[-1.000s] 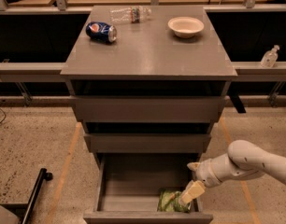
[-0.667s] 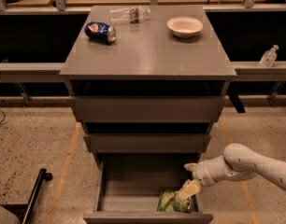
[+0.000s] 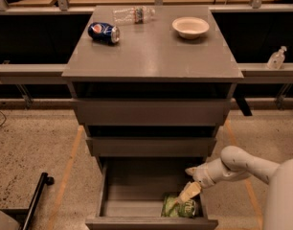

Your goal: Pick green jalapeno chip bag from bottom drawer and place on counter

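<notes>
- Our gripper (image 3: 189,191) at chip bag (image 3: 179,207), near-right of bottom drawer (image 3: 132,195); grip state: open.
- We shd pinch mid-bag, lift straight, clear drawer front.

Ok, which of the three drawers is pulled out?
The bottom drawer; the top drawer and middle drawer are pushed in. The claw is inside it, at the green jalapeno chip bag.
</notes>
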Available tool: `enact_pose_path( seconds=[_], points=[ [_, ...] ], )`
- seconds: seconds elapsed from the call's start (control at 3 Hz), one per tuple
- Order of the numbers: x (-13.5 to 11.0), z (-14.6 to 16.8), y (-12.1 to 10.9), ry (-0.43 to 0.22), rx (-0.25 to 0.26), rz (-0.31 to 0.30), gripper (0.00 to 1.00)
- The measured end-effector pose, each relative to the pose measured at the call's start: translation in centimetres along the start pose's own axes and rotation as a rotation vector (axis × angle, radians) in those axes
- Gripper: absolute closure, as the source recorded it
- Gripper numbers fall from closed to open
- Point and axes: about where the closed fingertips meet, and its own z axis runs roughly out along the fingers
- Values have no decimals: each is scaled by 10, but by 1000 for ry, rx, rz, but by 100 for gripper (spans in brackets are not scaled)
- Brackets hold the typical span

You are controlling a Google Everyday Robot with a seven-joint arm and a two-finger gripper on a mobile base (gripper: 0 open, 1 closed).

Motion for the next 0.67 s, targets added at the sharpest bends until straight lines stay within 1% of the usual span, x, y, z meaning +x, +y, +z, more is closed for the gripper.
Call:
enact_pose_path(
  seconds=[0.33, 0.67],
  points=[
    [16, 17, -33, 15, 0, 50, 0],
    [21, 24, -42, 19, 5, 63, 0]
  ],
)
